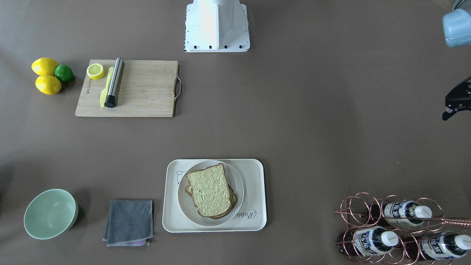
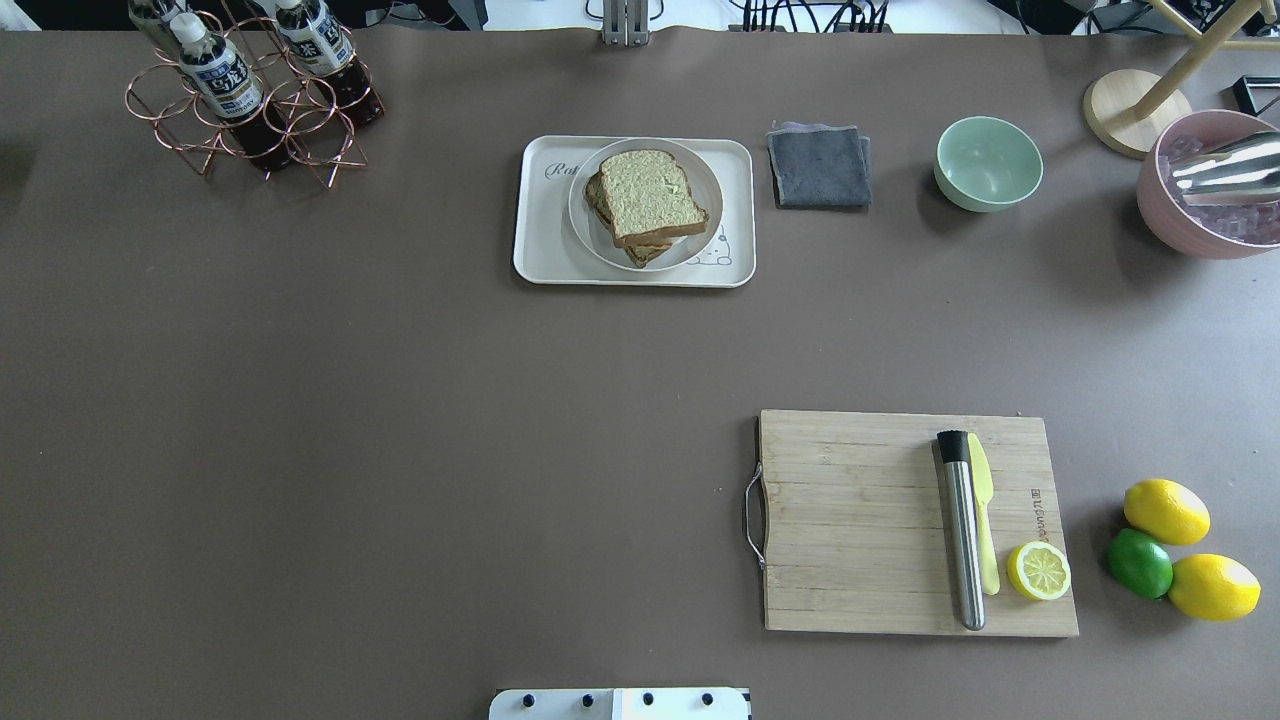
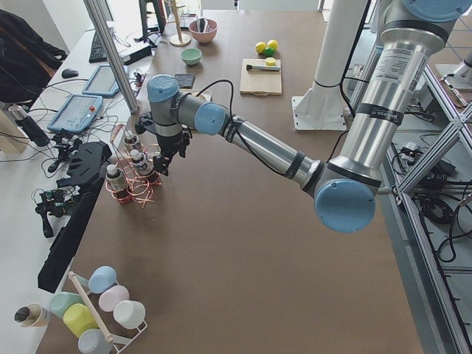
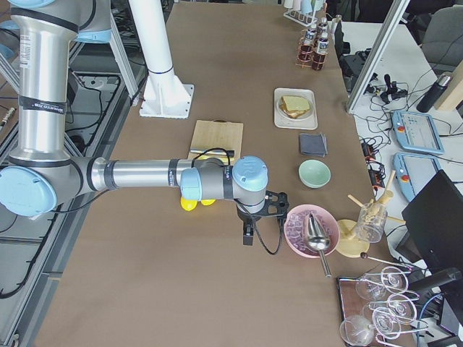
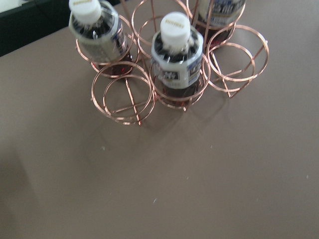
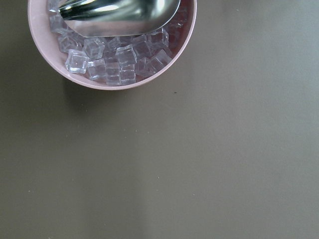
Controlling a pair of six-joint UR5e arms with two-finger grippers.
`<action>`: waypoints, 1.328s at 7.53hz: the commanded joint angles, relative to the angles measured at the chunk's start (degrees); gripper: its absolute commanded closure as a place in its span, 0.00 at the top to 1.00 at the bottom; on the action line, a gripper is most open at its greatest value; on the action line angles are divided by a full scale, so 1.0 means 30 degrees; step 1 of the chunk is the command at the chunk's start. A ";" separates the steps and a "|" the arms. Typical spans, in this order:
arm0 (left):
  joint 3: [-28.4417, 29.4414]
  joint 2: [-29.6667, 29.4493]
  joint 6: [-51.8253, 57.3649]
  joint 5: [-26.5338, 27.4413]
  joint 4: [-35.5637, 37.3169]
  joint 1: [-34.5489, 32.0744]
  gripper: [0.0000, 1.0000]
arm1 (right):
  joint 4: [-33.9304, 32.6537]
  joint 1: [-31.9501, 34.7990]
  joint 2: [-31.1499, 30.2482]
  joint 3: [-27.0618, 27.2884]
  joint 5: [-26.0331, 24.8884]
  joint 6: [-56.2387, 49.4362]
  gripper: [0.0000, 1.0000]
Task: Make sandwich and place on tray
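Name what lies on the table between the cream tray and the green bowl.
A folded grey cloth lies between the tray and the green bowl, touching neither; the overhead view shows it.

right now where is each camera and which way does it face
Front-facing: across the table, facing the robot; base at top, left arm at right edge.
Overhead: behind it, facing forward-down; base only.
Exterior left: table's left end; left arm near, over rack.
Exterior right: right end; right arm near, by ice bowl.
Left wrist: down on rack; no fingers.
Right wrist: down on ice bowl; no fingers.
Shared: first two show sandwich and tray.
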 commanded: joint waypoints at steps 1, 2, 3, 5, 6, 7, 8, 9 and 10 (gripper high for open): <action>-0.0420 0.2955 0.3935 -0.0115 0.2334 -0.2430 0.98 | 0.0009 0.0042 0.0066 0.0016 0.0044 -0.0062 0.99; -0.0362 0.3807 0.3906 -0.0203 0.2333 -0.3658 0.98 | 0.0009 0.0013 0.0037 0.0017 0.0103 -0.0033 0.99; -0.0361 0.4715 0.3963 -0.0349 0.2275 -0.4540 0.98 | 0.0009 0.0042 -0.0108 -0.0041 0.0335 0.0112 0.99; -0.0131 0.5163 0.3905 -0.0321 0.2274 -0.4638 0.98 | -0.0020 0.0216 -0.0256 -0.0013 0.0483 0.0172 0.99; 0.0772 0.5105 0.3934 -0.0350 0.1810 -0.4608 0.98 | 0.0038 0.0218 -0.0256 -0.0042 0.0484 0.0172 0.99; 0.1449 0.5163 0.3906 -0.0350 0.0819 -0.4608 0.98 | 0.0010 0.0218 -0.0111 -0.0042 0.0455 0.0201 0.99; 0.2267 0.5134 0.3876 -0.0350 0.0113 -0.4608 0.98 | 0.0038 0.0218 -0.0052 -0.0216 0.0455 0.0172 0.99; 0.3088 0.5134 0.3847 -0.0350 -0.1257 -0.4579 0.98 | 0.0010 0.0218 -0.0080 -0.0276 0.0484 0.0172 0.99; 0.3647 0.5047 0.3151 -0.0350 -0.2344 -0.4550 0.98 | 0.0009 0.0218 -0.0110 -0.0305 0.0484 0.0201 0.99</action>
